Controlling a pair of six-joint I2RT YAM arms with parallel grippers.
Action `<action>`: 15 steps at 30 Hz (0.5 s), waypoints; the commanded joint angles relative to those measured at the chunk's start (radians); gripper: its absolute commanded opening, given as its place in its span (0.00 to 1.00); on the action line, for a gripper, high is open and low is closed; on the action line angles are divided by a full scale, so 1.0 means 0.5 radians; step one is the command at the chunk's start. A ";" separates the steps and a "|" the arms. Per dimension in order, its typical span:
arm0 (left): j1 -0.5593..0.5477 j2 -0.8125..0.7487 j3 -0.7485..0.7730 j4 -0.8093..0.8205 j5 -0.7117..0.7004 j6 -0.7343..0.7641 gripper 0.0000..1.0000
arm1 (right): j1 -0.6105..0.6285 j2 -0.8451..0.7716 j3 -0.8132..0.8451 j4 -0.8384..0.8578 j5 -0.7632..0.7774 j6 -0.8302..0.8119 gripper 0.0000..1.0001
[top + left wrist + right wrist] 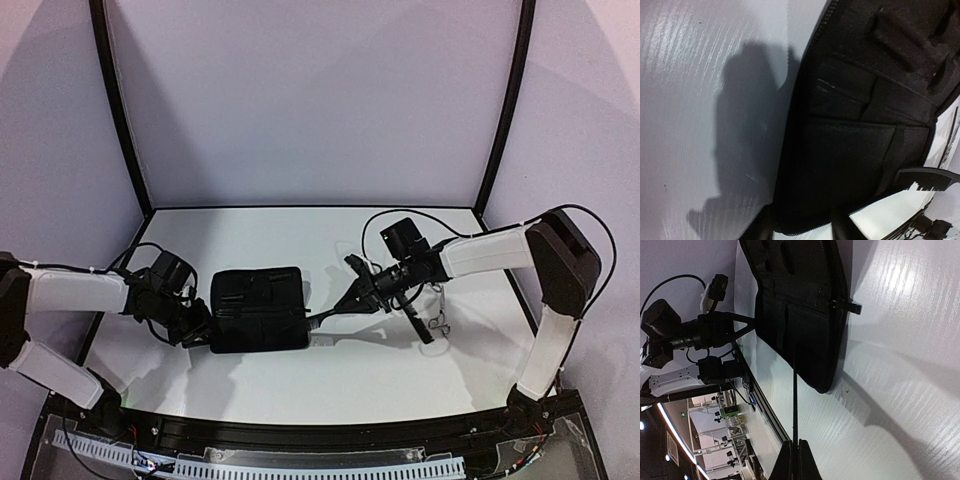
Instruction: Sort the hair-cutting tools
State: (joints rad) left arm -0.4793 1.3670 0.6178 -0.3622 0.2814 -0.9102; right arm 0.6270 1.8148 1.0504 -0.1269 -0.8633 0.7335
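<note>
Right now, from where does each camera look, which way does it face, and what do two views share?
Top external: above and behind, looking down on the table; left arm and right arm show.
Left wrist: low beside the case, facing its open pockets; left fingers at the bottom edge.
Right wrist: faces leftward along the held comb to the case; right fingers show.
Shared: every view shows the case.
</note>
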 commanded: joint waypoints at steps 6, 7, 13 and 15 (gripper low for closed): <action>0.015 0.155 0.025 0.038 0.000 0.072 0.10 | -0.013 0.118 -0.013 0.110 0.007 -0.019 0.00; 0.014 0.172 0.020 0.050 0.006 0.075 0.05 | -0.013 0.133 -0.010 0.114 0.017 -0.023 0.00; 0.015 0.199 0.003 0.065 0.018 0.102 0.01 | -0.011 0.239 -0.008 0.216 0.002 0.008 0.00; 0.014 0.196 -0.004 0.070 0.024 0.106 0.01 | -0.008 0.264 0.002 0.230 0.005 0.013 0.00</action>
State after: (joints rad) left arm -0.4730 1.4364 0.6273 -0.3504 0.2945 -0.8680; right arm 0.6243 1.9063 1.0504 -0.0369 -0.8803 0.7353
